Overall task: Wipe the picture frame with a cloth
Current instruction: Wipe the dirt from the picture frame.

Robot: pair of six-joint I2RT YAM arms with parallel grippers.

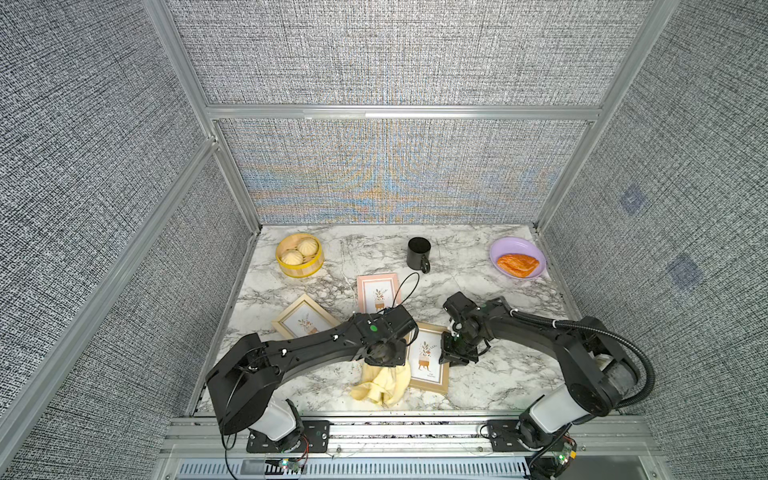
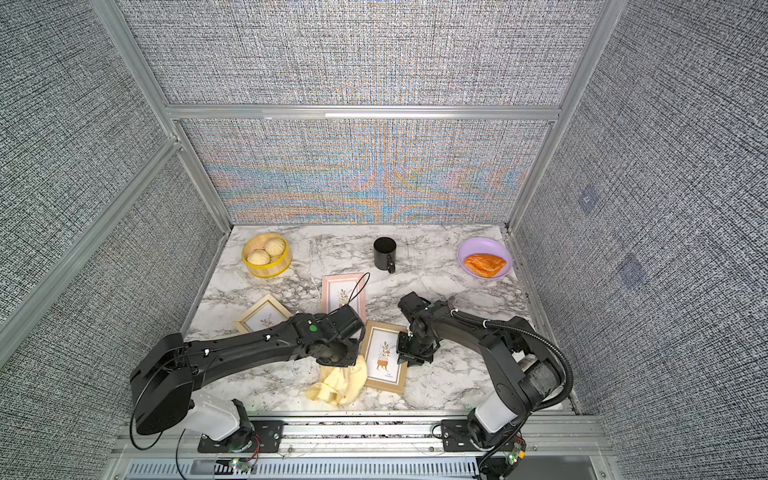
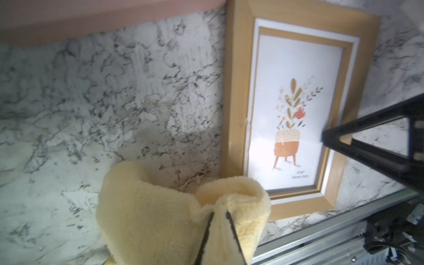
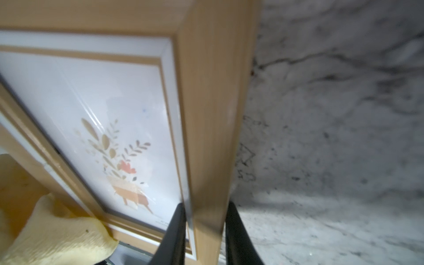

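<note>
On the picture frame (image 3: 231,91), small print (image 3: 299,175) unreadable.

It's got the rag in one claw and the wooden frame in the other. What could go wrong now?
1. The right claw pinches only one side rail of the wooden frame; a firm wipe might twist it loose.
2. The left claw holds the cloth by a small bunched fold, so it could slip out or wipe patchily.
</note>
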